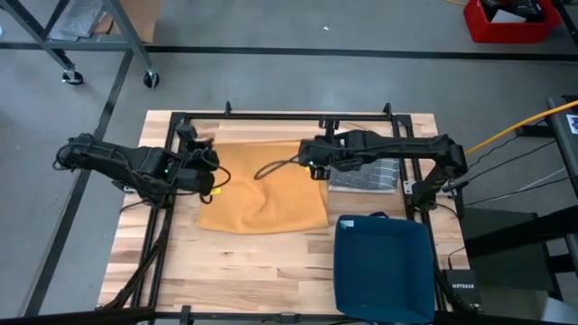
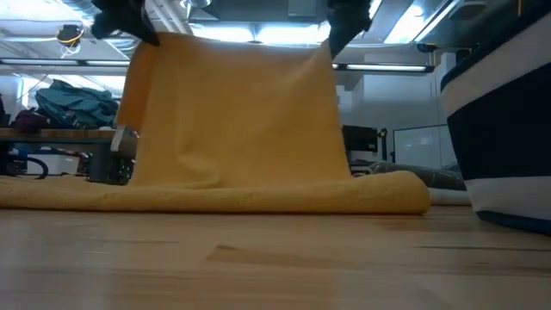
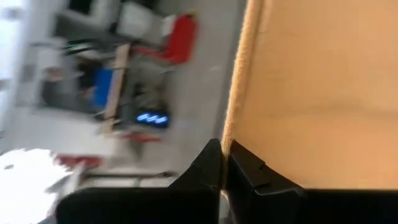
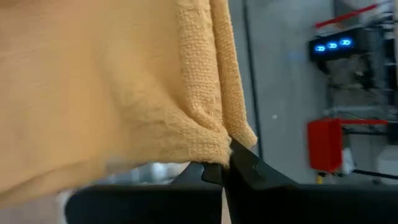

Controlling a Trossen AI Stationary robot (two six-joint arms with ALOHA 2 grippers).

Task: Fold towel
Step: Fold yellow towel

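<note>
An orange-yellow towel (image 1: 262,194) is partly raised off the wooden table. In the low view it hangs as a sheet (image 2: 232,112) from two upper corners, and its lower part lies along the table (image 2: 215,196). My left gripper (image 1: 215,181) is shut on the towel's left corner, seen at the top left of the low view (image 2: 138,30). My right gripper (image 1: 312,164) is shut on the right corner, at the top right of the low view (image 2: 340,30). My left gripper pinches the towel's edge (image 3: 231,134) between its two shut fingers (image 3: 249,171), at the raised left corner. The towel hangs below the hold, fairly smooth, with its lower part on the table. My right gripper pinches the bunched right corner (image 4: 214,149) between its two shut fingers (image 4: 249,168); the hemmed edge folds over there, so more than one layer sits in the hold. The towel hangs below it, its lower part on the table.
A blue bin (image 1: 384,266) stands at the near right of the table. A grey folded cloth (image 1: 366,176) lies under my right arm. A black frame (image 1: 289,116) runs around the table's work area.
</note>
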